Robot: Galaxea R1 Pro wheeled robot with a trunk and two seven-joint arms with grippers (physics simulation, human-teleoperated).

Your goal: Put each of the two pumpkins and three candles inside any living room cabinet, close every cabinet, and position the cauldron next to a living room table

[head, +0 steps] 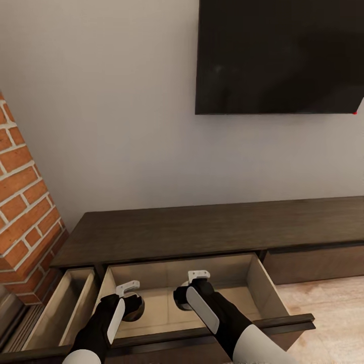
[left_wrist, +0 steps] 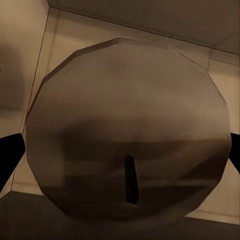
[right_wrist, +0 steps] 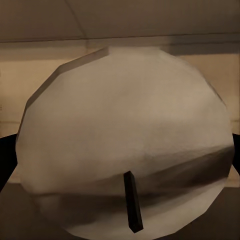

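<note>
Both arms reach forward and down side by side, black forearms with white panels, wrists tipped so the hands point downward. The left hand (head: 132, 303) sits low, its dark fingers (left_wrist: 9, 160) spread wide around a round thing. The right hand (head: 183, 296) does the same, with finger edges (right_wrist: 6, 160) just peeking at the sides.

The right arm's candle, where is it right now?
The candle sits in the right end effector, lowered inside the cabinet's open middle drawer, just right of the left end effector with its own candle.
</note>
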